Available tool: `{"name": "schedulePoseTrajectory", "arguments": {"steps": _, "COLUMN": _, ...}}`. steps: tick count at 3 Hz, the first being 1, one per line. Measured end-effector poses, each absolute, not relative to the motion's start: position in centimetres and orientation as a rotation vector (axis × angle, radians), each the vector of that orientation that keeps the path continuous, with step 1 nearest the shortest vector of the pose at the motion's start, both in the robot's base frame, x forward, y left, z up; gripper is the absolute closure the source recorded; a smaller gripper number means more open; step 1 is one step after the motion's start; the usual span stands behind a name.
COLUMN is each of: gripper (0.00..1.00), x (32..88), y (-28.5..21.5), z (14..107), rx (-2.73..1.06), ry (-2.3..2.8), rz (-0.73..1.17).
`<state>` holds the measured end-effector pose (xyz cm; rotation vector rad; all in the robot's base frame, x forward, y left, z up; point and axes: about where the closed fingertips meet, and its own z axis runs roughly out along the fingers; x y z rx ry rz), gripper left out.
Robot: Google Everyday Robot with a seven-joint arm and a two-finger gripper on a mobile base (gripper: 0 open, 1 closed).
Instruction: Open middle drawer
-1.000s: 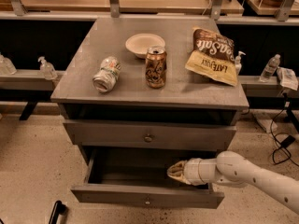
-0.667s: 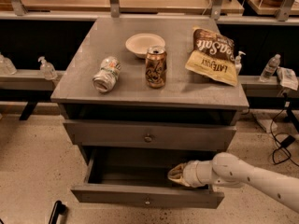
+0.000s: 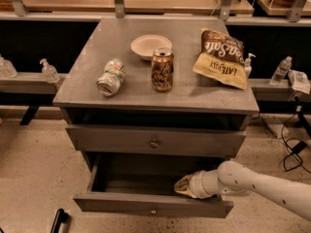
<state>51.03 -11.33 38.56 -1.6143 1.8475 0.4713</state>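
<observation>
- Pincer (image 3: 181, 185) is down inside the middle drawer (image 3: 116, 204), on the right side, close behind its front. It sticks out from the white arm (image 3: 262, 187), which comes in from the right.
- The pincer is shut, but I cannot tell if it has hold of anything.
- Since a second ago the pincer has slid just a tiny bit toward the drawer's front. The drawer itself has hardly moved.
- The middle drawer is already pulled far out, and you can see its dark floor (image 3: 141, 176). So I think the job is done or nearly done. Maybe one last small pull is left.
- The middle drawer is under the upper drawer (image 3: 204, 142), which sits much further back, just below the grey top (image 3: 194, 93).
- The middle drawer's long side runs left to right across the view. Its flat front, with the small round knob (image 3: 153, 210), faces us, toward the bottom of the view. It slides out that way too.
</observation>
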Motion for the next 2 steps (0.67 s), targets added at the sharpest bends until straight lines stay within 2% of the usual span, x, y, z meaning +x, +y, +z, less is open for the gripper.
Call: {"name": "schedulePoseTrajectory", "arguments": {"steps": 2, "gripper": 1.0, "x": 49.4, "y": -11.21, "z": 38.4, "rx": -1.641, "ry": 1.832, "rz": 0.503}}
